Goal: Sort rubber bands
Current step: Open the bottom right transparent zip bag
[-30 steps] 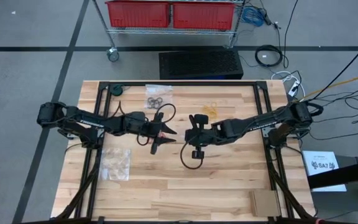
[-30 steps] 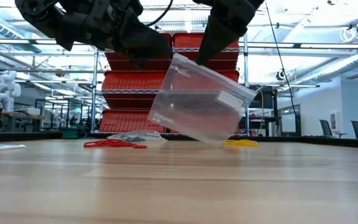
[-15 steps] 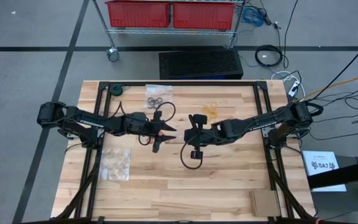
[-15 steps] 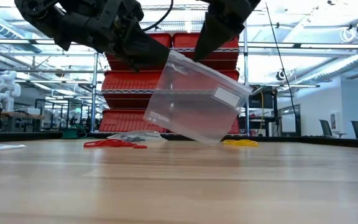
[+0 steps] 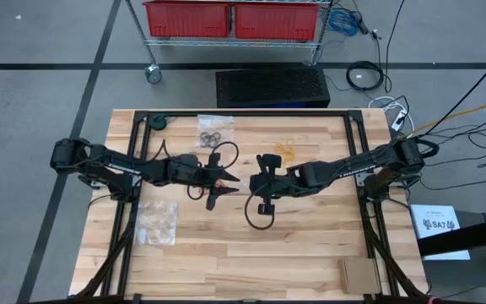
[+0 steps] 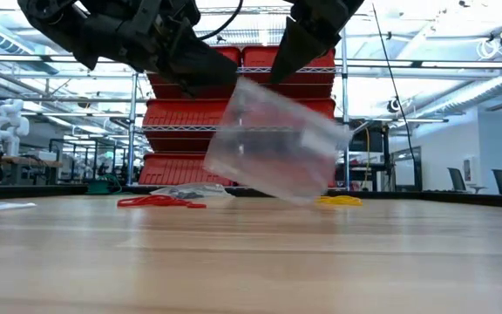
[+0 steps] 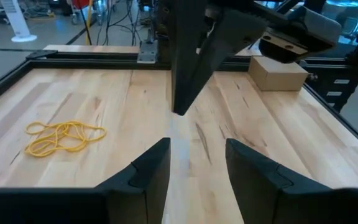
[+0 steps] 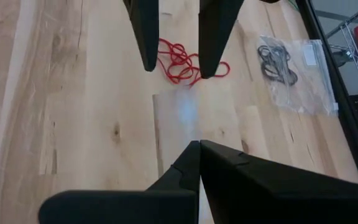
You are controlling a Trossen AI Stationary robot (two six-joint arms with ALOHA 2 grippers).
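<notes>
A clear plastic bag point(image 6: 273, 144) hangs tilted above the table's middle, with my right gripper point(image 6: 276, 78) point(image 8: 197, 144) shut on it. My left gripper point(image 7: 196, 146) point(image 5: 224, 184) stands open just left of the bag's upper corner; I cannot tell whether it touches the bag. Red rubber bands point(image 8: 182, 62) point(image 6: 159, 201) lie on the wood below the left fingers. Yellow rubber bands point(image 7: 64, 135) point(image 5: 285, 149) lie toward the far edge. Black rubber bands point(image 8: 275, 59) sit inside another clear bag point(image 5: 213, 133) at the far edge. My right gripper pinches the clear bag's upper edge point(image 6: 283, 87) between its two shut fingers, slanting down from above and from the right. The bag hangs below the fingers, tilted, with its lower corner close over the table. Whether that corner touches the wood, I cannot tell.
A further clear bag point(image 5: 157, 221) lies flat near the table's left side. A small cardboard box point(image 5: 359, 274) sits at the near right corner. Black frame rails point(image 5: 243, 114) run around the tabletop. Bare wood shows along the near half.
The hanging bag has swayed a little under my right gripper and shows blurred now; its upper corner has drifted slightly toward the left gripper. Both grippers keep their fingers as they were.
</notes>
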